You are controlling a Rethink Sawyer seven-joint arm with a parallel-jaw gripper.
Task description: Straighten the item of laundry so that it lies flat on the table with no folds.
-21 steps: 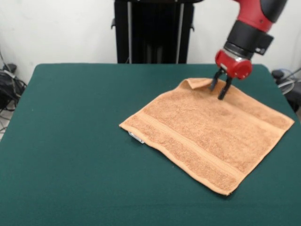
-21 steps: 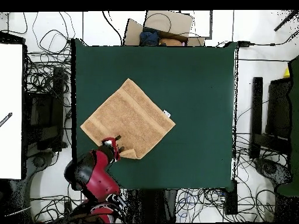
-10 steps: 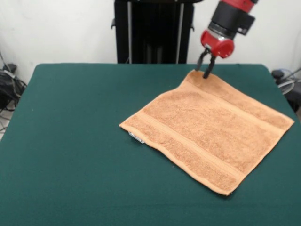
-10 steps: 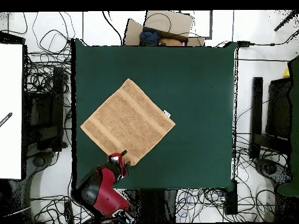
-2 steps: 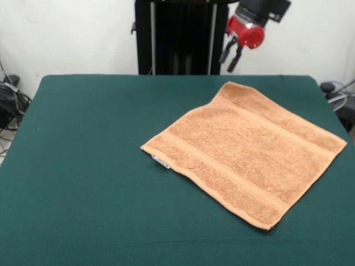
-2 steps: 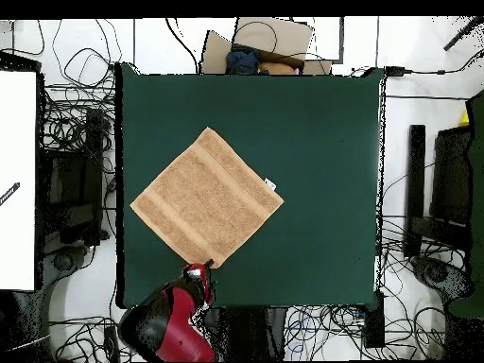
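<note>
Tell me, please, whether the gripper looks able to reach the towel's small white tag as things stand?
Probably yes. The gripper hangs open above the table's far edge, and the tag pokes out uncovered from the flat towel, with only bare felt around it.

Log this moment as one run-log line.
towel: flat, no folds, all four corners out | tag: showing at edge | gripper: open, empty, raised off towel | table: towel lies diagonal
</note>
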